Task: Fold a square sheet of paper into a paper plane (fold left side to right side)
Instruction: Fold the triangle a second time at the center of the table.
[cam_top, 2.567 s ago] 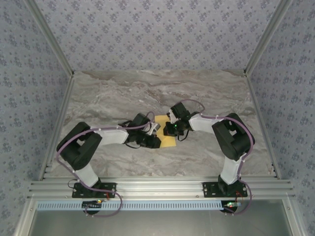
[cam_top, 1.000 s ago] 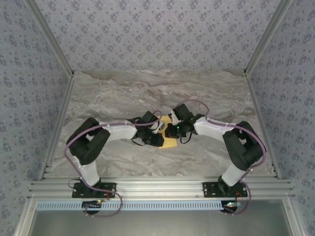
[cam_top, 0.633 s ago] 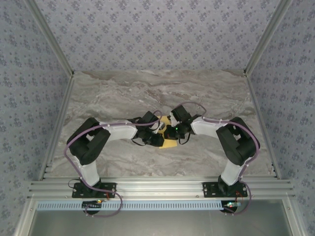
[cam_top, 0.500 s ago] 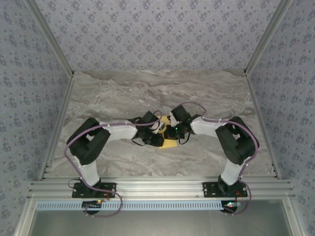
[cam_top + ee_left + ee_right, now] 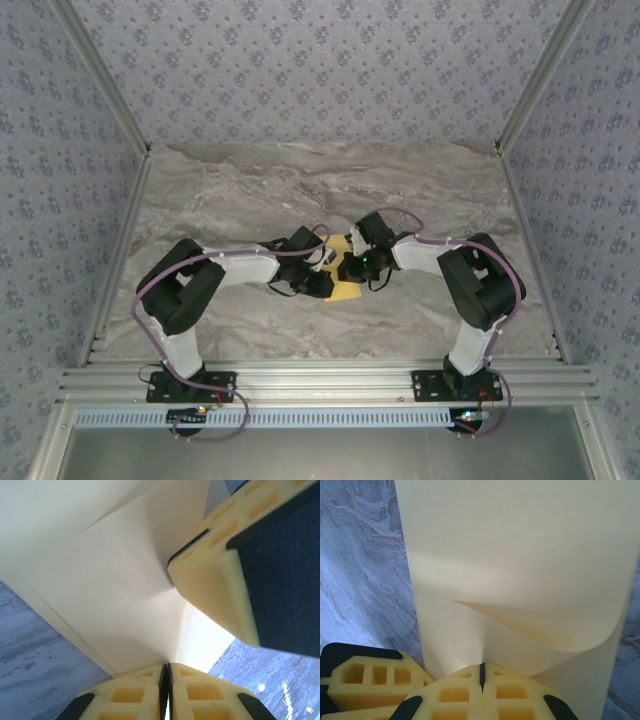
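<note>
— Left gripper (image 5: 167,666) is clamping down on the square sheet of paper (image 5: 115,595), and we are watching its two fingers pressing tight together with the pale yellow edge running right into the seam between them.
— And we are seeing the right gripper (image 5: 481,666) working from the other side: fingers pressed closed, sliding over the sheet and pressing on it from above.
— From above, we are looking at both arms reaching inward and meeting over the middle of the marble table (image 5: 250,190), with the grippers just beside each other and the paper showing between and beneath them.
— On the right wrist camera the sheet is curling over itself, one layer rolling above the other in a soft bend rather than a sharp crease.
— And on the left wrist camera we are catching a finger (image 5: 215,595) of the right gripper coming in from the upper right, right up against the paper close to the pinch.
</note>
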### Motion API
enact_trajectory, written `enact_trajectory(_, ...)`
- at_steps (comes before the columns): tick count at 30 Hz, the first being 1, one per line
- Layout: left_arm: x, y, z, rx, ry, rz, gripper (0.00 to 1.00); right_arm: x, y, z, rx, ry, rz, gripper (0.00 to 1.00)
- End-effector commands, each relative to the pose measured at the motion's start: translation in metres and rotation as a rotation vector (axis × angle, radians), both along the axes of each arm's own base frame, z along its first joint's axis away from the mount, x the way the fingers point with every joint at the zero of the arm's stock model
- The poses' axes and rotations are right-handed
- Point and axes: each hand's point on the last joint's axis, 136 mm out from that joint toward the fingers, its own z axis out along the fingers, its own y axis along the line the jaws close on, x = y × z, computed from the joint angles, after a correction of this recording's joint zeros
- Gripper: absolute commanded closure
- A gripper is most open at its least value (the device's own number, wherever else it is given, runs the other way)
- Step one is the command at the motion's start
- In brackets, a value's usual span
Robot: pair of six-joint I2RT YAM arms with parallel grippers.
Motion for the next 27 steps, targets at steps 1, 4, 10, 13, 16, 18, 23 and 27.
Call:
enact_trajectory(1, -0.032, 0.041, -0.051, 0.21, 0.117, 0.002, 0.88, 0.012, -0.026, -0.011, -0.053, -0.034, -0.032, 1.0)
enact_trajectory(4, -0.032, 0.041, -0.052, 0.21, 0.118, 0.001, 0.88, 0.02, -0.032, -0.011, -0.042, -0.039, -0.041, 1.0)
enact_trajectory(10, -0.032, 0.041, -0.051, 0.21, 0.116, 0.002, 0.88, 0.038, -0.046, -0.007, -0.038, -0.058, -0.072, 1.0)
enact_trajectory(13, -0.032, 0.041, -0.05, 0.205, 0.112, 0.002, 0.88, 0.046, -0.051, -0.003, -0.027, -0.061, -0.08, 1.0)
enact_trajectory(16, -0.031, 0.039, -0.048, 0.195, 0.105, 0.003, 0.88, 0.048, -0.053, 0.012, -0.03, -0.103, -0.081, 1.0)
enact_trajectory(18, -0.029, 0.037, -0.045, 0.186, 0.098, 0.004, 0.88, 0.045, -0.051, 0.021, -0.024, -0.115, -0.074, 1.0)
enact_trajectory(23, -0.025, 0.034, -0.036, 0.165, 0.076, 0.006, 0.88, 0.023, -0.029, 0.032, 0.016, -0.116, -0.022, 1.0)
enact_trajectory(27, -0.023, 0.032, -0.031, 0.156, 0.068, 0.009, 0.88, 0.008, -0.007, 0.028, 0.042, -0.108, 0.002, 1.0)
